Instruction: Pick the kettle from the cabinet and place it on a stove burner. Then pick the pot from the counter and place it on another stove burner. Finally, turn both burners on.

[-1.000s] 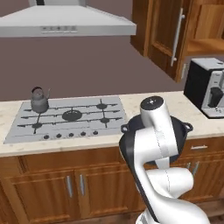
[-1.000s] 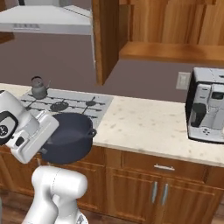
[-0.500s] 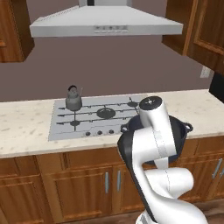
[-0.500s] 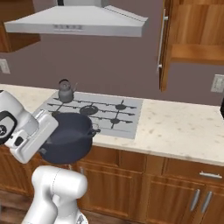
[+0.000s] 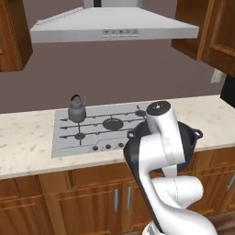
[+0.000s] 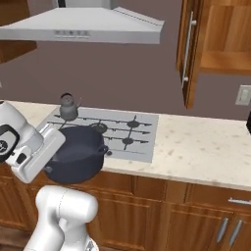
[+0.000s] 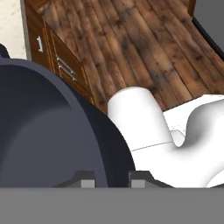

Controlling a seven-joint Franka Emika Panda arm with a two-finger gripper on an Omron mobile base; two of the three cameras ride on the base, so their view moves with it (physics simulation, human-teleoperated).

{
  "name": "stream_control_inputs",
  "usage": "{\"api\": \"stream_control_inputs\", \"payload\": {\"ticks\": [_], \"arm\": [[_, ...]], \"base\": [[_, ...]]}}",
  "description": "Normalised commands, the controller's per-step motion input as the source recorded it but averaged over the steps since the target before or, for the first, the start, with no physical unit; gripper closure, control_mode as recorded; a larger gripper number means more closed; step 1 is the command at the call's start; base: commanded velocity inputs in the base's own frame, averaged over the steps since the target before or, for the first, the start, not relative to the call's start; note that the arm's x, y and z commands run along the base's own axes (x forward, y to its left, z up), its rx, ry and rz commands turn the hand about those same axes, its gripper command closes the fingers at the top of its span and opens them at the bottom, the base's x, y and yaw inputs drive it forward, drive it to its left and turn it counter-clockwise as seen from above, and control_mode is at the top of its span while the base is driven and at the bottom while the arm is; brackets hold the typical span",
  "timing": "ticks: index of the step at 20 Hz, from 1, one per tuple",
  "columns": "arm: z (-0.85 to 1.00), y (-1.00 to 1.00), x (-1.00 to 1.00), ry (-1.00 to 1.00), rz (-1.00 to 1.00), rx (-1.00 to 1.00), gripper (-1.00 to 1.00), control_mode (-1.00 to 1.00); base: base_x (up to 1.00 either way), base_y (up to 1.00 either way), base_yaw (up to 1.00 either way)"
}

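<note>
Gripper [image 7: 107, 183] clamps the pot [image 6: 76, 154] by its rim; advise keeping it level, lowering onto a free burner [image 5: 112, 123].

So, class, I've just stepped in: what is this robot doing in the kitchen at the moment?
The white arm's gripper holds the wide dark blue-grey pot by its rim, one finger inside and one outside, and carries it in the air at the front edge of the beige speckled counter. The small grey metal kettle already sits on a back burner of the silver cooktop. The pot is not yet on a burner.
</note>
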Motion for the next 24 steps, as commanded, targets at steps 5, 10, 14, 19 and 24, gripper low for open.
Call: {"api": "stream_control_inputs", "payload": {"ticks": [5, 10, 14, 19, 24], "arm": [[0.00, 0.00, 0.00, 0.00, 0.00, 0.00, 1.00, 1.00], [0.00, 0.00, 0.00, 0.00, 0.00, 0.00, 1.00, 1.00], [0.00, 0.00, 0.00, 0.00, 0.00, 0.00, 1.00, 1.00], [0.00, 0.00, 0.00, 0.00, 0.00, 0.00, 1.00, 1.00], [0.00, 0.00, 0.00, 0.00, 0.00, 0.00, 1.00, 1.00]], "base": [[0.38, 0.30, -0.02], [0.47, 0.25, 0.00], [0.53, 0.16, -0.01], [0.46, 0.17, 0.00], [0.27, 0.06, -0.01]]}}
